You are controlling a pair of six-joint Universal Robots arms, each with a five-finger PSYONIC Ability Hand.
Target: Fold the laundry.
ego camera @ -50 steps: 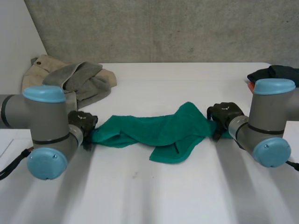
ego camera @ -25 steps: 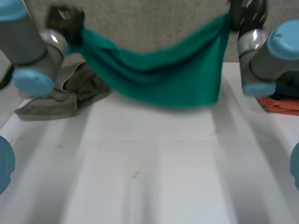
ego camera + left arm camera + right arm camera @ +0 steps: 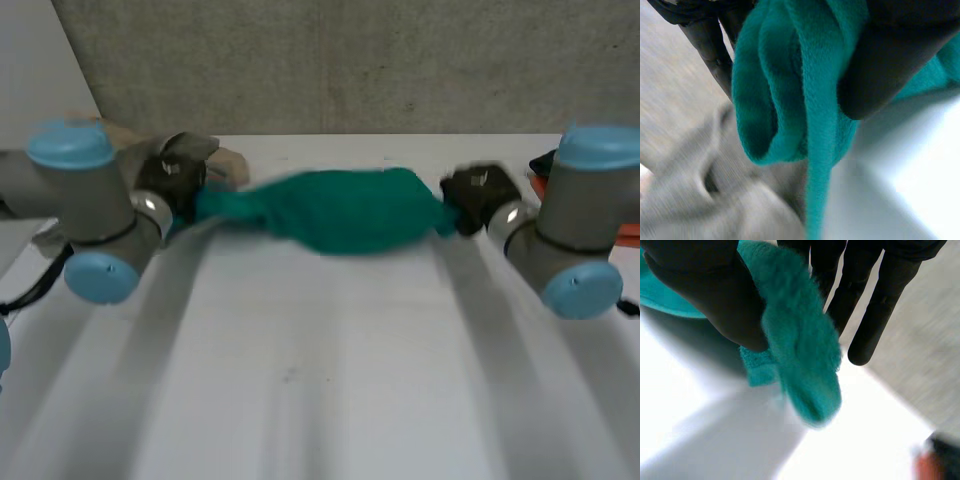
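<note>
**We hold the green towel (image 3: 330,212) strung between both hands above the far part of the counter (image 3: 320,380).**
The towel billows broad in the middle, bunched only towards the hands. Our left hand (image 3: 172,178) pinches one end between thumb and fingers, and our right hand (image 3: 478,192) clamps the other end the same way. We judge this two-ended hold is meant to draw the cloth open so it can be laid flat for folding. We cannot tell whether its middle touches the counter. A grey clothes pile (image 3: 700,200) lies just beneath the left hand.
</note>
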